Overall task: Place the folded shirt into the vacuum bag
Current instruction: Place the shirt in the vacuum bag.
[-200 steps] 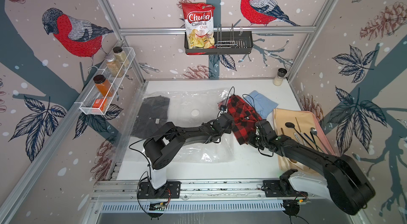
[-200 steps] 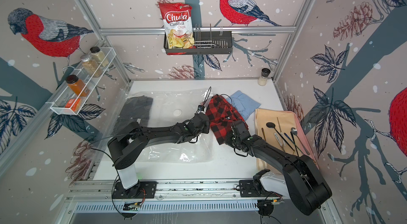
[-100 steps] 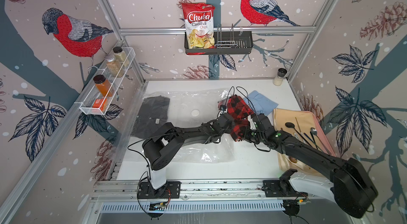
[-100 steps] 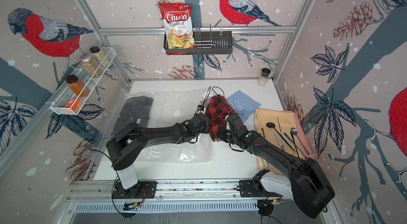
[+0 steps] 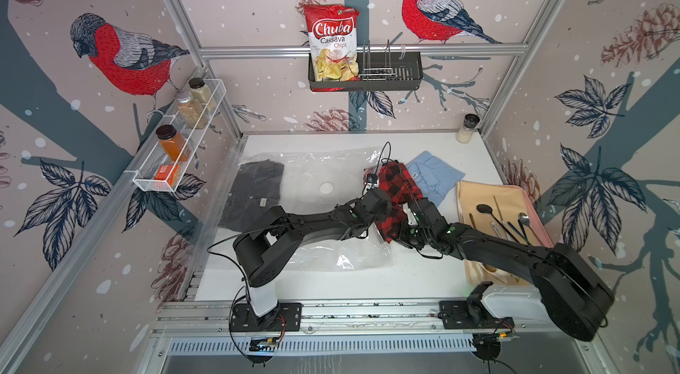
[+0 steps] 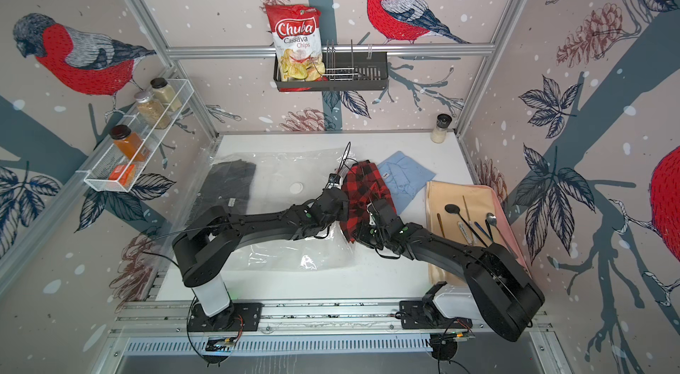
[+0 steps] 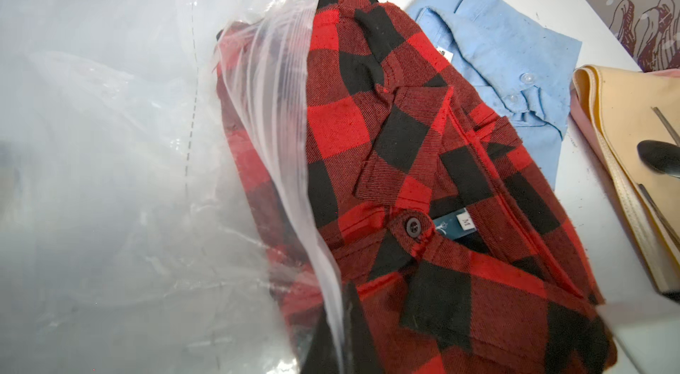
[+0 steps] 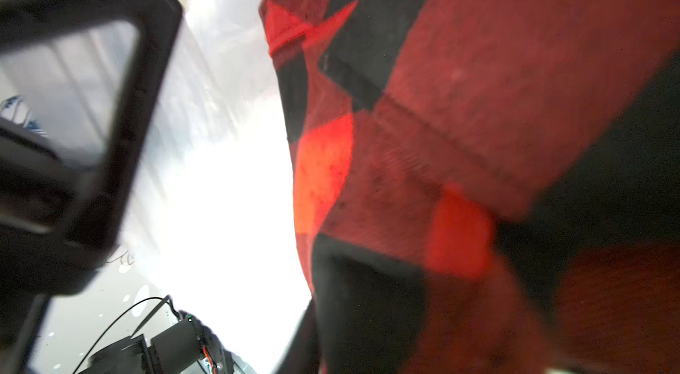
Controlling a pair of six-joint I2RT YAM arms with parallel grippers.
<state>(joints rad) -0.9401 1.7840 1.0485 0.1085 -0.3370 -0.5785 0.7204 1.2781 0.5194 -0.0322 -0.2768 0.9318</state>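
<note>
The red and black plaid folded shirt (image 5: 395, 184) (image 6: 362, 188) lies at the mouth of the clear vacuum bag (image 5: 316, 169) (image 6: 287, 169). In the left wrist view the shirt's (image 7: 423, 169) one edge sits under the bag's (image 7: 110, 133) lifted zip edge, and most of it lies outside. My left gripper (image 5: 382, 203) (image 7: 340, 317) is shut on that zip edge and holds it up. My right gripper (image 5: 406, 212) (image 6: 371, 210) presses against the shirt's near end. The shirt (image 8: 460, 96) fills the right part of the blurred right wrist view, and a black jaw shows at the left. The bag's white valve (image 5: 326, 188) faces up.
A black shirt (image 5: 254, 192) lies inside the bag at its left end. A light blue shirt (image 5: 434, 175) lies just right of the plaid one. Further right, a beige cloth (image 5: 489, 199) carries spoons and utensils. A spice jar (image 5: 467, 128) stands in the back right corner.
My right gripper has pushed the plaid shirt leftward toward the bag's mouth, bunching it. The left gripper has kept its hold on the zip edge.
</note>
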